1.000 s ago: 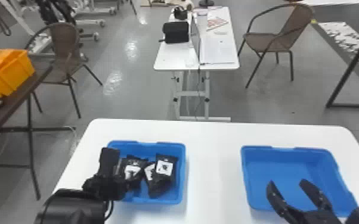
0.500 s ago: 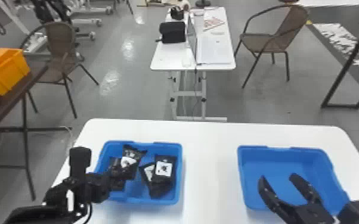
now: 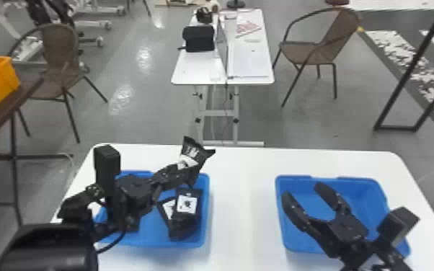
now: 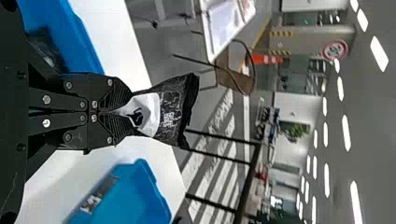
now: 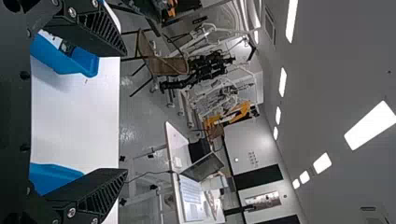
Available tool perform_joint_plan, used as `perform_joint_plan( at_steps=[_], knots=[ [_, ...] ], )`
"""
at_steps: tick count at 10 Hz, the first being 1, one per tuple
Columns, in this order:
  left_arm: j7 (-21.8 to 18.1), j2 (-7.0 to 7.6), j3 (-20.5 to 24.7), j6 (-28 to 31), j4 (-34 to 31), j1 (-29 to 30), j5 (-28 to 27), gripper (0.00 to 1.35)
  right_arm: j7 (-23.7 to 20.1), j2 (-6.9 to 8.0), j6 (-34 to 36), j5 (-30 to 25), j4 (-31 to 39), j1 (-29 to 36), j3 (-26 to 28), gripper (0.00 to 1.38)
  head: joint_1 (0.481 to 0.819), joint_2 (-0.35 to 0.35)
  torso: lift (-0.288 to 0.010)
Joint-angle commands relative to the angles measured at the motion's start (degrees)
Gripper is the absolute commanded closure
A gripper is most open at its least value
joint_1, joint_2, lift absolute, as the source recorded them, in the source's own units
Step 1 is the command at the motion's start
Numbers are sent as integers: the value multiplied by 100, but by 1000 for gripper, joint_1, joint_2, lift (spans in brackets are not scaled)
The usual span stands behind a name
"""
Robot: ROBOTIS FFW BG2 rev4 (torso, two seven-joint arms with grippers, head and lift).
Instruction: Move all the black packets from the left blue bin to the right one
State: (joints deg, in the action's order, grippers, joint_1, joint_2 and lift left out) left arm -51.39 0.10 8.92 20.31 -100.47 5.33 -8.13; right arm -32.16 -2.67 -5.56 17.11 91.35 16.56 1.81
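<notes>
The left gripper (image 3: 187, 172) is closed on one end of a black packet (image 3: 198, 154), held above the left blue bin's (image 3: 207, 216) far right corner. The packet's long axis is directed outward from the fingertips; its free end is flared beyond a white label. By the bin's right wall, two packets (image 3: 187, 216) are seen. Rightward, past white tabletop (image 3: 241, 201), the right blue bin (image 3: 293, 177) is overhung by the right gripper (image 3: 303, 190), spread wide.

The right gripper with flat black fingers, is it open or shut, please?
The right gripper is open: head and right wrist views show its fingertips wide apart.
</notes>
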Motion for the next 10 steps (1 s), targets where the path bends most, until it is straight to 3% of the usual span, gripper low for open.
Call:
perform_joint_plan(
  at_steps=[1, 5, 7, 10],
  knots=[
    [-223, 86, -233, -677, 774, -436, 391, 1210, -124, -6, 55, 29, -82, -259, -84, 134, 695, 4, 0],
    [-715, 306, -980, -1283, 2435, -1298, 1481, 1210, -511, 3, 152, 258, -513, -988, -365, 133, 695, -40, 0],
    [-855, 271, -1314, -1477, 3253, -1746, 1560, 1210, -616, -6, 231, 355, -653, -1278, -576, 136, 695, -51, 0],
    [-961, 148, -1490, -1547, 3481, -1957, 1568, 1210, -651, 3, 380, 460, -961, -1604, -840, 137, 695, -54, 0]
  ],
)
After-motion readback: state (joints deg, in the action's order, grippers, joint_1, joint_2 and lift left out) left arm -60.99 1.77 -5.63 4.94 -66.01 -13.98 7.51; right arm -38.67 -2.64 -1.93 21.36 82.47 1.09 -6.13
